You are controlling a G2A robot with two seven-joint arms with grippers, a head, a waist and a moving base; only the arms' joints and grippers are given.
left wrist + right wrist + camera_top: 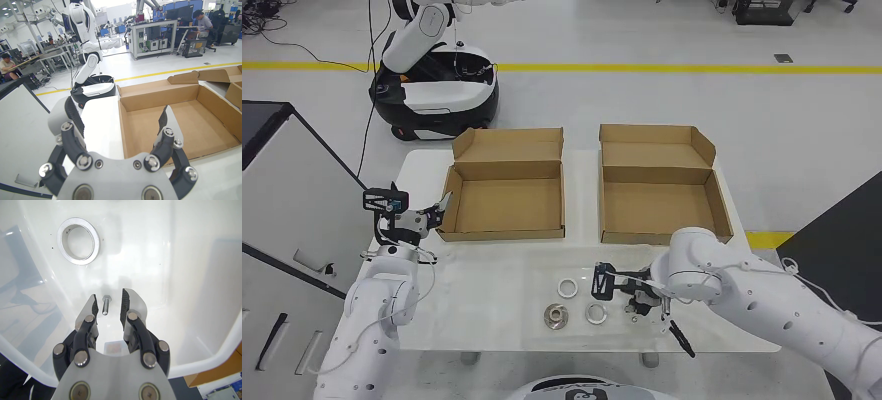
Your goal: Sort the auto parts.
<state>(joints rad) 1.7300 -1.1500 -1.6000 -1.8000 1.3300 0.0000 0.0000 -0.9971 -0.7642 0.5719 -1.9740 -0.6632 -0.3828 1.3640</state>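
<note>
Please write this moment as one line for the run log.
right hand: open, astride bolt in white tray | left hand: open, at left box edge | left box: empty | right box: empty

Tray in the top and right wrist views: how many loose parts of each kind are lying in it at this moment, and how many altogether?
Metal rings: 2
Flanged round part: 1
Bolt: 1
Total: 4 in sight
</note>
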